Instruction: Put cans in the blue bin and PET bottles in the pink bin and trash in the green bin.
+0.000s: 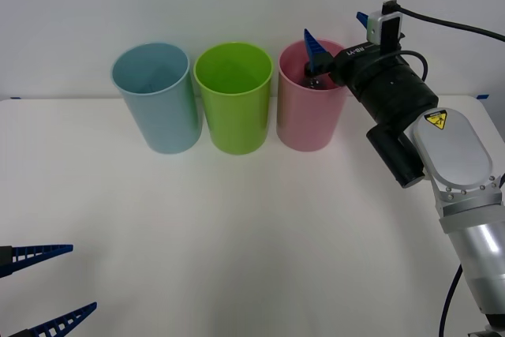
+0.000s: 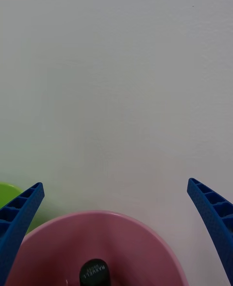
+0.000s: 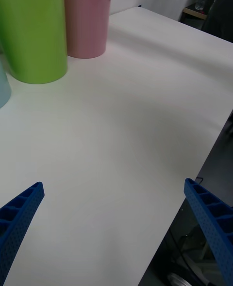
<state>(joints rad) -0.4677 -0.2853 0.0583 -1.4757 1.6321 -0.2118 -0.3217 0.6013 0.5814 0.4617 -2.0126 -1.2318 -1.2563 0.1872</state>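
Bottle (image 2: pixel 95 272): you've dropped it inside pink bin (image 1: pixel 310 120), table's far edge.
Right gripper (image 1: pixel 338 41): fingers apart above rim, so released.
Left gripper (image 1: pixel 49 288): spread, parked near corner.

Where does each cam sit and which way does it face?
Front: above the arms, looking forward and down at the table; right arm reaches to the pink bin, left gripper at the near left edge.
Right wrist: over the pink bin, facing the wall; open blue fingers, bottle cap inside the bin.
Left wrist: low over the table, facing across its bare top; open fingers.
Shared: pink bin in all three.
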